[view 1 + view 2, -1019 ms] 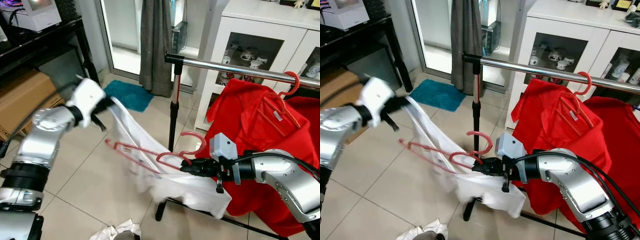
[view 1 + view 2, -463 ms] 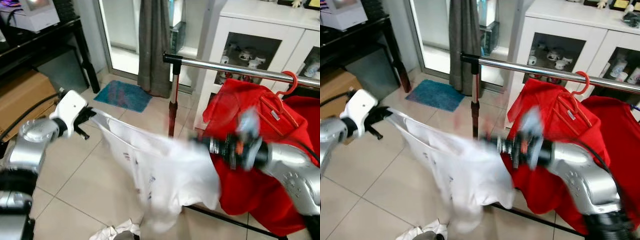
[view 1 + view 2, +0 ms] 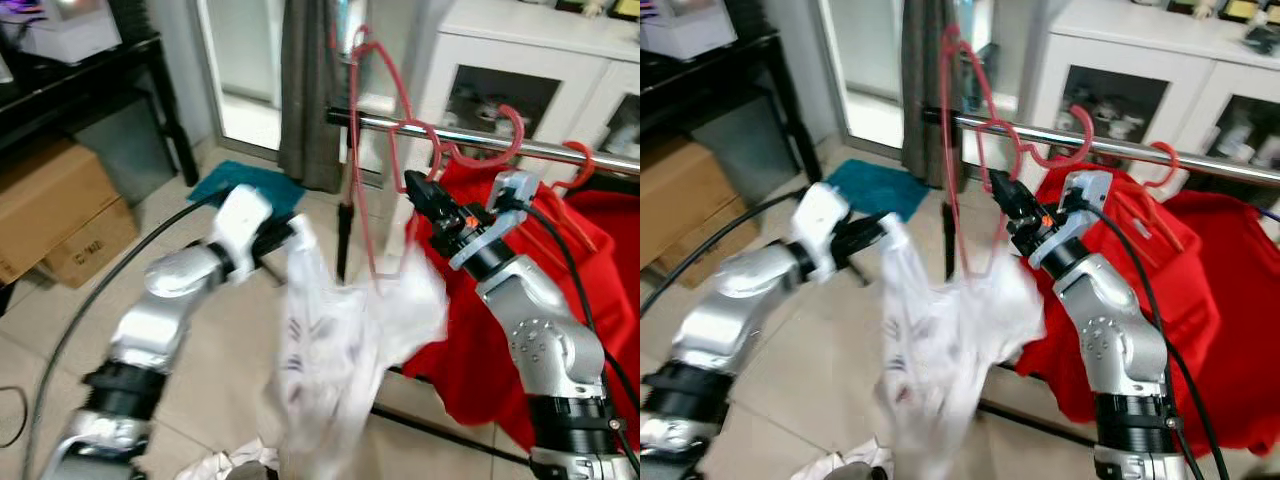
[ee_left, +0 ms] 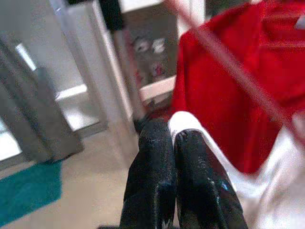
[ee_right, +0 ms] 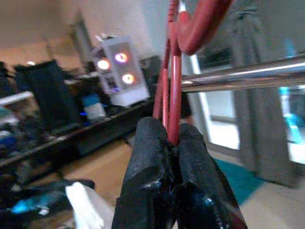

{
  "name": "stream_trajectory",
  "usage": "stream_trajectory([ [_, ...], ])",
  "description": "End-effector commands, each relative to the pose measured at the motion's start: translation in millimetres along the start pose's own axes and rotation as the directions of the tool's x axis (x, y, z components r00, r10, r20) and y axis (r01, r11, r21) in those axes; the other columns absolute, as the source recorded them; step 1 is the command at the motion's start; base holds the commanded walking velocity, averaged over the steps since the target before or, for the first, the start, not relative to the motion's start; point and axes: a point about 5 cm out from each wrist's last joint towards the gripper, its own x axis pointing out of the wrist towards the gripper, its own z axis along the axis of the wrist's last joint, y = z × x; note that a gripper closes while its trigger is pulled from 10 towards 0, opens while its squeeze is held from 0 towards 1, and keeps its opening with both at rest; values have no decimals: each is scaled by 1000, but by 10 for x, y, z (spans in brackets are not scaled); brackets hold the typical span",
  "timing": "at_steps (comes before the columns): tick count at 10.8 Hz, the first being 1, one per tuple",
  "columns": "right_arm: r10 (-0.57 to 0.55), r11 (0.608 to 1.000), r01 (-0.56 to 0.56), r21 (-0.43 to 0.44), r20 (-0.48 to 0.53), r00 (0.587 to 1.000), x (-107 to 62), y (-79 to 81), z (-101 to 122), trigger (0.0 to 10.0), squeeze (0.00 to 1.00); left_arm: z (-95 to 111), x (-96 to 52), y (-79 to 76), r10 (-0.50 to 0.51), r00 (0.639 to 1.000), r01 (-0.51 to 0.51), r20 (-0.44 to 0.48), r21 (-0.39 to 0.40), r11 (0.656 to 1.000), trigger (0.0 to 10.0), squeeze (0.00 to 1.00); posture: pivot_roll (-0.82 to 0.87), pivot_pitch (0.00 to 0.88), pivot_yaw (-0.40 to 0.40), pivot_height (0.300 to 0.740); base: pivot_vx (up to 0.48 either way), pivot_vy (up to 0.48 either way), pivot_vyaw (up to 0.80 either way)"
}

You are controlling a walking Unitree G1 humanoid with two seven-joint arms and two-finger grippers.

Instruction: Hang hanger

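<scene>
A red wire hanger (image 3: 360, 150) stands tilted up near the steel rail (image 3: 560, 148), its hook (image 3: 505, 135) clear of the rail. My right gripper (image 3: 412, 185) is shut on the hanger's wires just below the rail; in the right wrist view the fingers (image 5: 152, 157) pinch the red wire (image 5: 172, 71). A white shirt (image 3: 330, 350) droops from my left gripper. My left gripper (image 3: 285, 232) is shut on the shirt's upper edge, left of the rack pole; in the left wrist view the white hem (image 4: 183, 125) sits between its fingers.
Red garments (image 3: 560, 290) hang on another red hanger (image 3: 580, 160) further right on the rail. A white cabinet (image 3: 520, 60) stands behind, a grey curtain (image 3: 305, 90) and teal mat (image 3: 235, 180) beyond. Cardboard boxes (image 3: 50, 215) lie under a black table at left. White cloth (image 3: 225, 465) lies on the floor.
My right gripper has swung the hanger from knee height up towards the rail, and the shirt now hangs from my left gripper. My left gripper has moved right and closer to the rack, still holding the shirt.
</scene>
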Motion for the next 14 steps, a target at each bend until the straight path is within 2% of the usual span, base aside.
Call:
stream_trajectory([
  [1, -51, 992, 47, -120, -29, 998, -7, -34, -13, 0, 0, 199, -2, 47, 26, 997, -26, 71, -12, 1000, 0, 0, -55, 0, 42, 740, 0, 0, 0],
  [2, -77, 972, 57, -230, -80, 994, -15, -69, -95, 0, 0, 340, -27, 66, 46, 988, -34, 147, -85, 996, 0, 0, -57, 0, 44, 740, 0, 0, 0],
  [3, -142, 982, 139, -127, -19, 990, -16, -108, -92, 0, 0, 467, -89, 102, 63, 979, -36, 196, -136, 990, 0, 0, -48, 0, 39, 740, 0, 0, 0],
  [4, -177, 983, 178, -50, 26, 984, -12, -120, -46, 0, 0, 385, -141, 97, 44, 991, -33, 129, -90, 995, 0, 0, -46, 0, 37, 740, 0, 0, 0],
  [5, -274, 962, 273, -21, -22, 962, -29, -162, -103, 6549, 0, 71, -240, 55, 65, 997, -68, -41, -77, 995, 0, 0, -46, 0, 47, 740, 0, 0, 0],
  [6, -223, 974, 212, -82, -151, 963, -118, -66, -250, 10000, 0, -68, -316, 37, 150, 984, -159, -95, -89, 983, 4863, 0, -43, 0, 51, 740, 0, 0, 0],
  [7, -182, 977, 157, -146, -180, 967, -214, 15, -281, 10000, 0, -104, -357, 10, 206, 975, -216, -85, -123, 969, 10000, 0, -44, 0, 47, 740, 0, 0, 0],
  [8, -262, 940, 186, -284, -257, 930, -374, 6, -412, 10000, 0, -197, -412, -68, 280, 956, -291, -87, -160, 943, 10000, 0, -50, 0, 42, 740, 0, 0, 0],
  [9, -433, 871, 352, -343, -197, 880, -538, -101, -438, 10000, 0, -316, -497, -176, 332, 936, -349, -121, -172, 921, 10000, 0, -59, 0, 42, 740, 0, 0, -800],
  [10, -490, 831, 399, -388, -169, 856, -583, -132, -423, 10000, 0, -328, -526, -197, 361, 924, -378, -123, -175, 909, 10000, 0, -63, 0, 42, 740, 0, 0, -800],
  [11, -513, 819, 414, -396, -186, 838, -629, -158, -436, 10000, 0, -329, -532, -219, 404, 908, -419, -113, -187, 888, 10000, 0, -64, 0, 45, 740, 0, 0, -800],
  [12, -555, 817, 483, -316, -206, 806, -662, -220, -451, 10000, 0, -325, -518, -278, 415, 903, -429, -111, -209, 879, 10000, 0, -57, 0, 38, 740, 0, 0, -800],
  [14, -542, 837, 489, -246, -241, 805, -627, -164, -515, 10000, 0, -365, -536, -353, 425, 898, -441, -117, -221, 870, 10000, 0, -55, 0, 42, 740, 0, 0, -775],
])
